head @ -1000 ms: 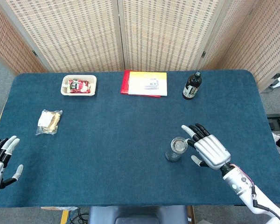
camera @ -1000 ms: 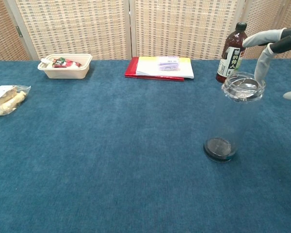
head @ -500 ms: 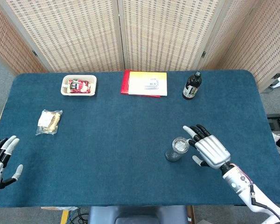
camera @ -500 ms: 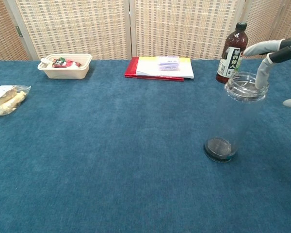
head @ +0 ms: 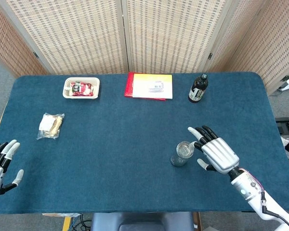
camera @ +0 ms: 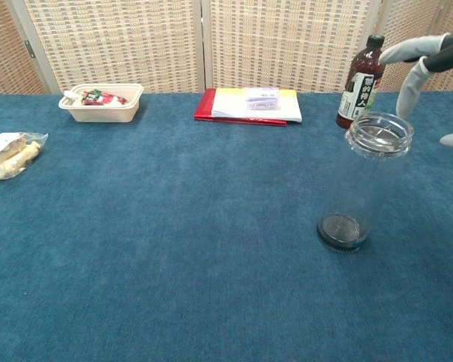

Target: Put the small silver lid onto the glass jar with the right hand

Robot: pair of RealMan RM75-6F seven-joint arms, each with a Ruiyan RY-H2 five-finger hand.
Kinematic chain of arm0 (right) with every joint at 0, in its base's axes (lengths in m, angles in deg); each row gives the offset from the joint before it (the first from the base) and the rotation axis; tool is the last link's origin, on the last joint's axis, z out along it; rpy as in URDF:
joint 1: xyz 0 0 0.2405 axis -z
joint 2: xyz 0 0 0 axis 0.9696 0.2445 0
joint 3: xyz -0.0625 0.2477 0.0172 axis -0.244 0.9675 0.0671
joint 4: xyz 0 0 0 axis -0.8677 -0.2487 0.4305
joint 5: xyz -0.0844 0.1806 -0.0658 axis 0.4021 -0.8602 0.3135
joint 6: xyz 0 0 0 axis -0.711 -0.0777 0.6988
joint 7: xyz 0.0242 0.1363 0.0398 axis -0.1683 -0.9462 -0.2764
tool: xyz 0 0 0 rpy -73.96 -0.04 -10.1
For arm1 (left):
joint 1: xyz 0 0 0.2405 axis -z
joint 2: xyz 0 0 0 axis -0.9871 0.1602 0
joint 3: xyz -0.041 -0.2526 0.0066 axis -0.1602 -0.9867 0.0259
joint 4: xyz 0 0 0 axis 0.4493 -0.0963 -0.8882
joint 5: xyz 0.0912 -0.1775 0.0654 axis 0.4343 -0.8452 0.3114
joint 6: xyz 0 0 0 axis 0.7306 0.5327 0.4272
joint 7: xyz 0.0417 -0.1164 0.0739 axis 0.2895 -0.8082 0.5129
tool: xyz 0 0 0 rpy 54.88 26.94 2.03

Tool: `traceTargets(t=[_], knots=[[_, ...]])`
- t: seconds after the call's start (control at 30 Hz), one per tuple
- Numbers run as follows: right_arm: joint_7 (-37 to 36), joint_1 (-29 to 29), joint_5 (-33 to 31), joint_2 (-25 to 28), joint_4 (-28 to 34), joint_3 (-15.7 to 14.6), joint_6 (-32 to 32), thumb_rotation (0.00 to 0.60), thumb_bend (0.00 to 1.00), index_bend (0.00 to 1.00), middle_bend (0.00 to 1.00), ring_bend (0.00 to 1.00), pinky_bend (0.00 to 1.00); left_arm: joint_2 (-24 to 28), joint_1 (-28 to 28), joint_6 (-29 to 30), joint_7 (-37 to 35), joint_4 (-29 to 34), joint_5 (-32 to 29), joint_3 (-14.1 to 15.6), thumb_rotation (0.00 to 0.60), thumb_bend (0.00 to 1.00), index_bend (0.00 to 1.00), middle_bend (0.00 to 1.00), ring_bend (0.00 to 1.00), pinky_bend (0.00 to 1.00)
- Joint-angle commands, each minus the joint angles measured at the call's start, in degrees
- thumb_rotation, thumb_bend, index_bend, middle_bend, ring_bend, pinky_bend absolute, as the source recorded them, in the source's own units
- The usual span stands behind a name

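The tall clear glass jar (head: 181, 154) (camera: 365, 185) stands upright on the blue table, right of centre. No lid lies across its mouth. My right hand (head: 216, 153) is just right of the jar with its fingers spread and nothing in it. In the chest view its fingertips (camera: 412, 78) hang a little above and behind the jar's rim, apart from it. My left hand (head: 0, 163) is empty, fingers apart, at the table's near left corner.
A dark bottle (head: 198, 88) (camera: 360, 74) stands behind the jar. A red and yellow booklet (head: 150, 85) lies at the back centre, a food tray (head: 81, 88) at the back left, and a wrapped snack (head: 51, 125) on the left.
The right hand's fingers, which were touching the jar's rim half a second ago, have lifted off it. The jar stands straight again. The left hand has not moved.
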Motion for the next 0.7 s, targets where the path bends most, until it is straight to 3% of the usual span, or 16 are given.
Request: traceTargets(t=[0.03,0.2,0.37,0.47,0.7], knots=[[-2.17,1.05,1.83,1.83,1.22,0.06,-1.62,0.600,0.36,0.37,0.00,0.00,0.00,-0.05,0.04,-0.15,0.23,0.07,-0.09,-0.02,0.600,0.39,0.00,0.05,0.00,0.00],[-5.79,4.24,5.77,2.85,-0.24,-1.18,-6.29,0.600,0.36,0.33,0.00,0.00,0.00,-0.26,0.08,-0.33,1.15,0.14,-0.19,-0.06,0.600,0.39,0.00,0.05,0.00,0.00],[-9.67,9.73,10.39,0.01,-6.72,-3.24,-14.84,0.600,0.34,0.11,0.00,0.00,0.00,-0.53,0.30,-0.98,1.89,0.08,-0.50,-0.10,0.600,0.39,0.00,0.05,0.00,0.00],[-12.30,13.88,12.72,-3.33,-13.37,-4.53,-21.32,0.600,0.33,0.03,0.00,0.00,0.00,-0.76,0.59,-1.75,2.48,0.17,-1.00,-0.23,0.600,0.39,0.00,0.05,0.00,0.00],[-15.08,21.00,12.50,-10.36,-26.58,-6.00,-30.09,0.600,0.33,0.01,0.00,0.00,0.00,-1.77,1.75,-4.49,4.55,0.11,-2.13,-0.44,0.600,0.39,0.00,0.05,0.00,0.00]])
